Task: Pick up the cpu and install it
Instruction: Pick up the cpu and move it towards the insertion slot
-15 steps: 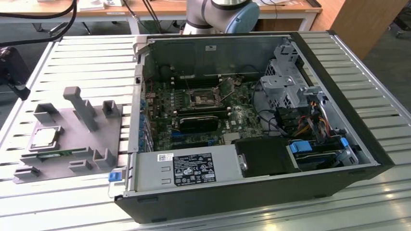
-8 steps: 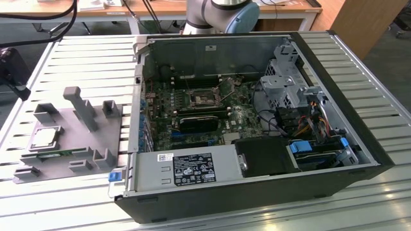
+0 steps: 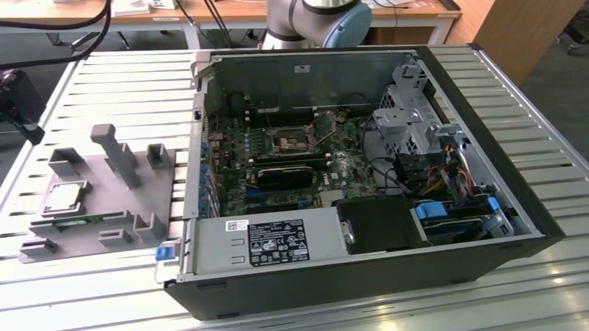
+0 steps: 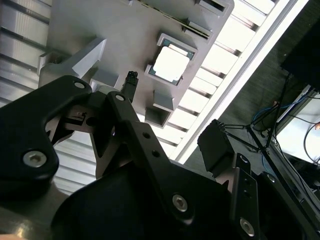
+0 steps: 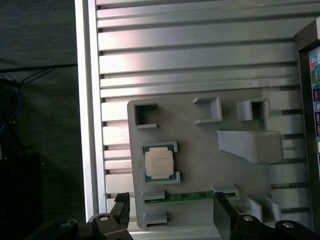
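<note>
Gripper (image 5: 172, 216) closest to lens, jaws spread wide, empty, hanging over grey fixture tray (image 5: 200, 145). Cpu (image 5: 159, 162) lies flat in its square pocket on that tray, untouched, green memory stick (image 5: 190, 196) just beside. Exterior view: cpu at 9 o'clock of open computer case (image 3: 368, 293).

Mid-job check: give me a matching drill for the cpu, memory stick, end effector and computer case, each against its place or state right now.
1. cpu
2. memory stick
3. end effector
4. computer case

A. side panel off, motherboard showing
B. open and empty, over the grey fixture
C. in the fixture's square pocket
D. lying in a slot beside that square pocket

Pairs: 1-C, 2-D, 3-B, 4-A
</note>
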Available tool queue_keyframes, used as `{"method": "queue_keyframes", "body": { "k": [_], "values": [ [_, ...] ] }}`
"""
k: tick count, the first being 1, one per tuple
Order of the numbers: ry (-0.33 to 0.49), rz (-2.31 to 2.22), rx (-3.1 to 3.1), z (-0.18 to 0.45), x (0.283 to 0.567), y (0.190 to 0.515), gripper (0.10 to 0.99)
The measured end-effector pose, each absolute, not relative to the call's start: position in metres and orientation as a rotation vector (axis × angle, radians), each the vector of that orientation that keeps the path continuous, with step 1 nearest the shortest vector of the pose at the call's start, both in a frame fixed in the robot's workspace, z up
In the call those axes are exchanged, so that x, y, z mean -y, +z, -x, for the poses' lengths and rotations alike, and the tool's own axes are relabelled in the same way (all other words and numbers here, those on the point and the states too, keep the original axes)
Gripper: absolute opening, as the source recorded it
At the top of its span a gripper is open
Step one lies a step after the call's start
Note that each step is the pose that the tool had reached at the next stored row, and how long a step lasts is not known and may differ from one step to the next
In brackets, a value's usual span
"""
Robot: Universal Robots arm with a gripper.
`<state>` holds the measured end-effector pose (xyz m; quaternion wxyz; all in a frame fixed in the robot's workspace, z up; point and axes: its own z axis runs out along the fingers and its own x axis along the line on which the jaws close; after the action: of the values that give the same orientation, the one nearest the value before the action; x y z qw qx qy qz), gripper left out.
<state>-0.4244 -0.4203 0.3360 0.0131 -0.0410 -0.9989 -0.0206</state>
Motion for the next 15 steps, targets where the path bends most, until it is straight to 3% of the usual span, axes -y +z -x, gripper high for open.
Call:
{"method": "queue_keyframes", "body": {
  "k": [15],
  "values": [
    [-0.064,0.128,3.112,0.4244,0.4203,0.3327,0.761]
  ]
}}
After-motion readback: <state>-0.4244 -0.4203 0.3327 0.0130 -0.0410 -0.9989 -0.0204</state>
